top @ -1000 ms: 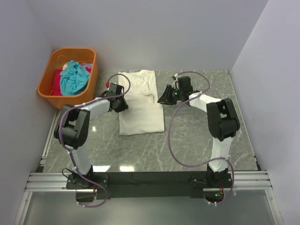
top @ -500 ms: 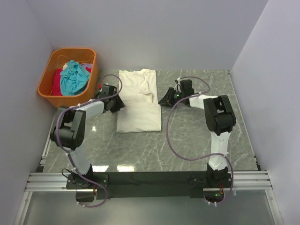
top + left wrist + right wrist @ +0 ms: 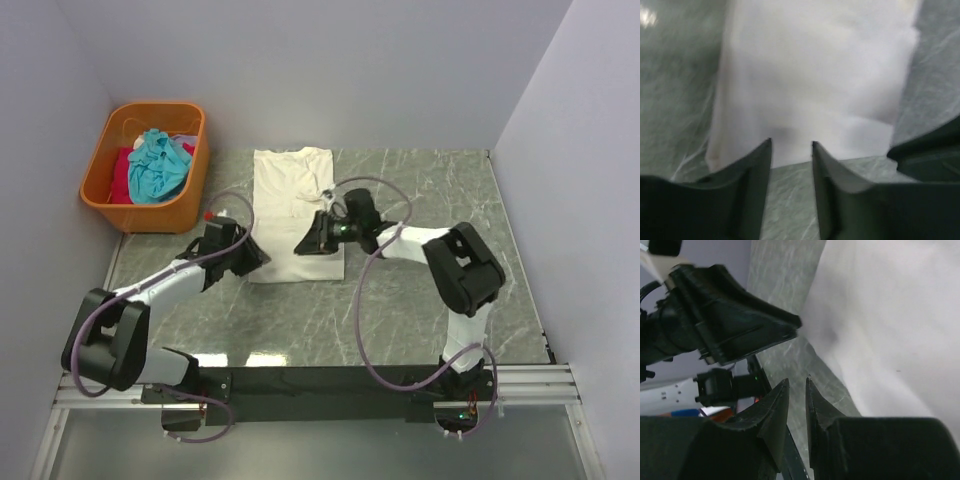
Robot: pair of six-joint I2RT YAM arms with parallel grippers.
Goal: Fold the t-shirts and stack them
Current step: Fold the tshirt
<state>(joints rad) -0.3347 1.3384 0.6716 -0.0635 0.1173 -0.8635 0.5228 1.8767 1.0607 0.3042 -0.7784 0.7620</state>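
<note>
We see the cream t-shirt (image 3: 290, 190) lying flat on the grey marbled counter (image 3: 420, 290). It is folded to a long narrow strip, with the collar end toward the far wall. Both arms reach to its near end.

The left pincer (image 3: 252, 257) is low at the near left corner of the shirt. In the left wrist view its two fingers (image 3: 757, 165) stand apart with a clear gap. The near edge of the cloth lies just at their tips. Nothing is held between them.

The right pincer (image 3: 306, 243) is over the near edge of the shirt, close to the left one. In the right wrist view its fingers (image 3: 775, 405) leave only a narrow slit. We see no cloth in this slit. The shirt spreads to the right of the tips, and a bare band of counter lies before them.

An orange basket (image 3: 150, 106) stands in the far left corner, well apart from the cream shirt. A teal t-shirt (image 3: 155, 165) lies crumpled in it on top of a red t-shirt (image 3: 122, 175).
</note>
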